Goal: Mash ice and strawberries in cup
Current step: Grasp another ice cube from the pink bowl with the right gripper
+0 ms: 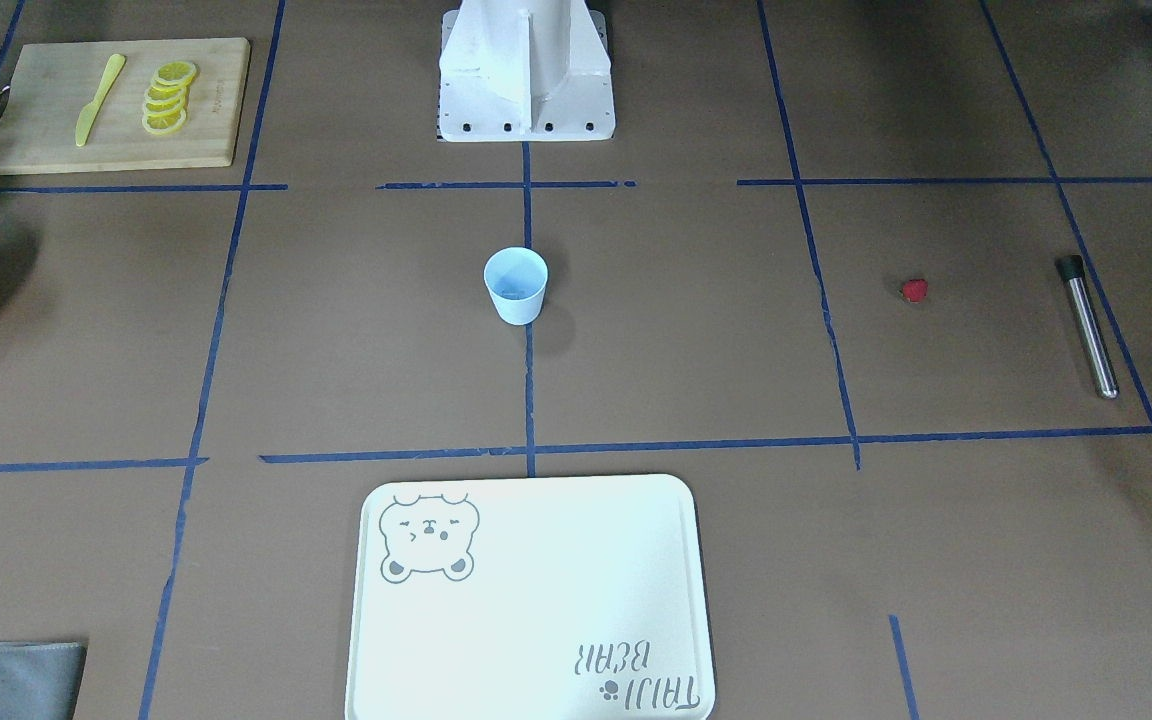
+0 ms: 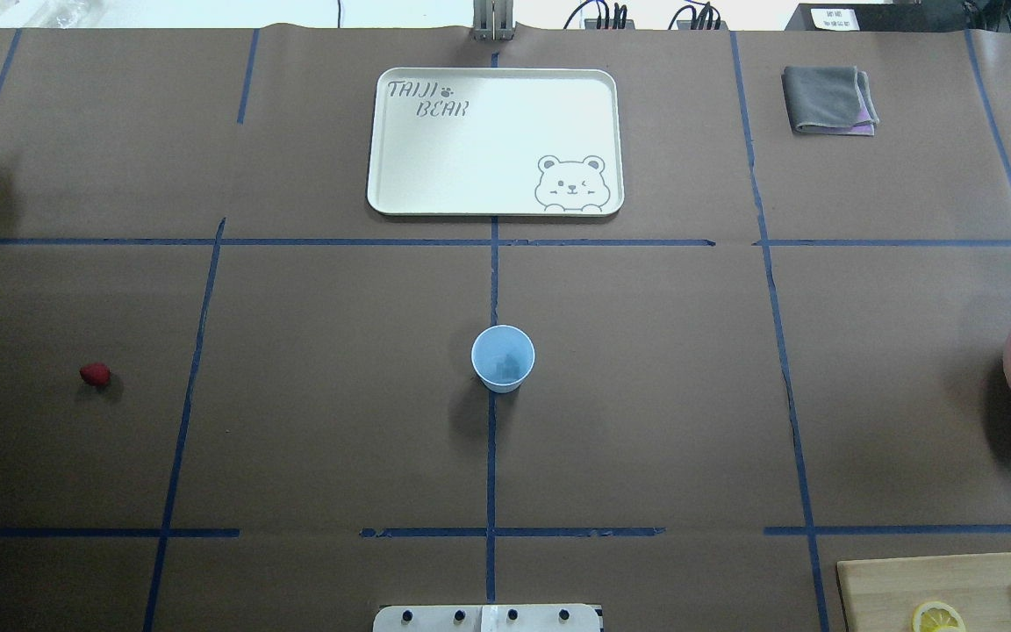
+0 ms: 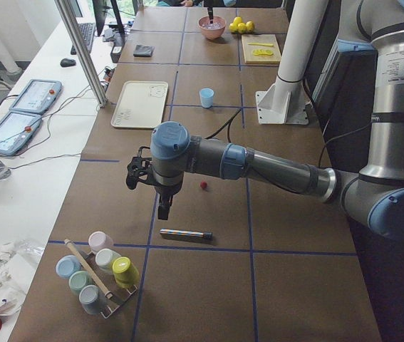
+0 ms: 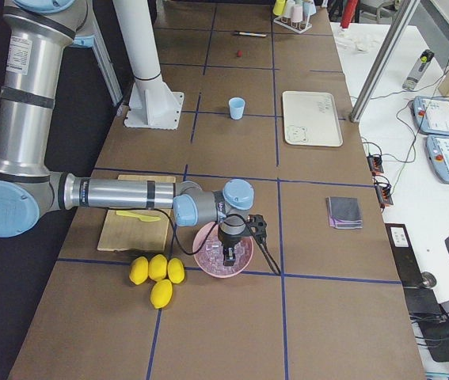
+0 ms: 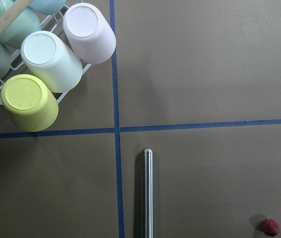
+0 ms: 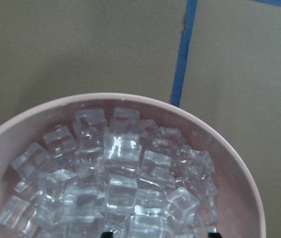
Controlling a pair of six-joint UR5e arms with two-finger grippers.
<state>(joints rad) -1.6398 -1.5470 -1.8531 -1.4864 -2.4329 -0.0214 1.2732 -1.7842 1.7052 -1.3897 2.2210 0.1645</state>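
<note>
Right end effector [image 4: 230, 255], jaws apart, hangs over ice [image 6: 110, 183] in pink bowl [image 6: 125, 96], table's right edge; left end effector [image 3: 164, 210] state: cannot tell. Risk: slick cubes slipping before reaching centre cup [image 2: 503, 358].

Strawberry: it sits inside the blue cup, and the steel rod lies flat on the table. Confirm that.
Not right. The strawberry is not inside the cup. It lies on the bare table, well off to the robot's left of the cup, as the overhead view shows. The steel rod does lie flat on the table.
</note>
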